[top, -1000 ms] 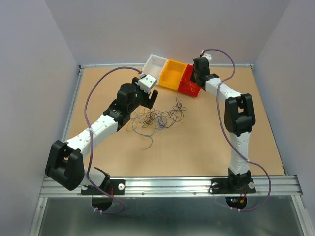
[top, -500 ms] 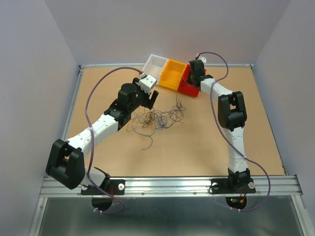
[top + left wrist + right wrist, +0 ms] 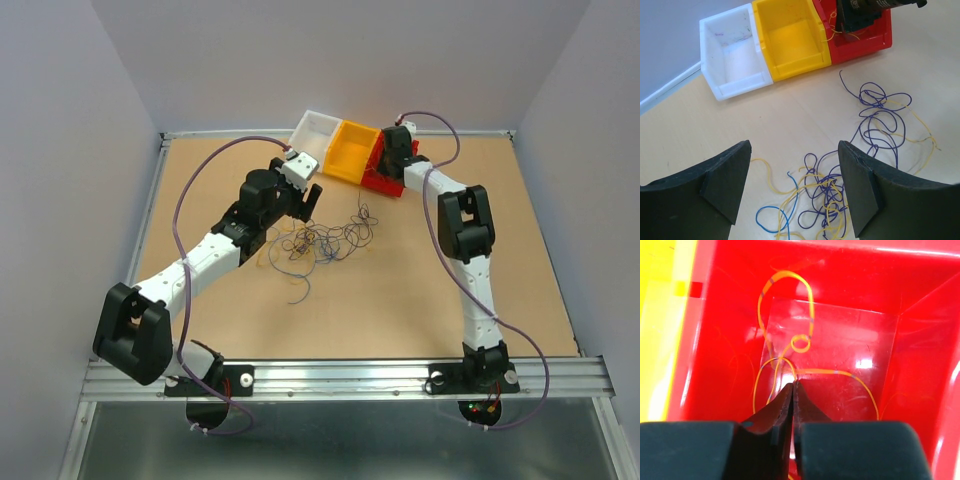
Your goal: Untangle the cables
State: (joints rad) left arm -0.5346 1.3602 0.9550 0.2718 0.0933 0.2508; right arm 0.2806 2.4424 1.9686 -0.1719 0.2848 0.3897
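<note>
A tangle of thin blue, purple and yellow cables (image 3: 325, 240) lies mid-table; it also shows in the left wrist view (image 3: 830, 187), with looser purple loops (image 3: 875, 115) on its far side. My left gripper (image 3: 308, 200) is open and empty, hovering over the tangle's left edge (image 3: 794, 150). My right gripper (image 3: 387, 163) reaches down into the red bin (image 3: 388, 184). Its jaws are shut (image 3: 793, 385) on a yellow-orange wire (image 3: 810, 315), which curls across the bin's floor (image 3: 850, 300).
A yellow bin (image 3: 352, 150) and a white bin (image 3: 318, 135) stand left of the red bin at the back, also in the left wrist view (image 3: 790, 35) (image 3: 735, 55). A single blue strand (image 3: 298, 290) lies near the tangle's front.
My right arm has swung left and lowered its gripper into the red bin. The left arm and the tangle have not moved.
</note>
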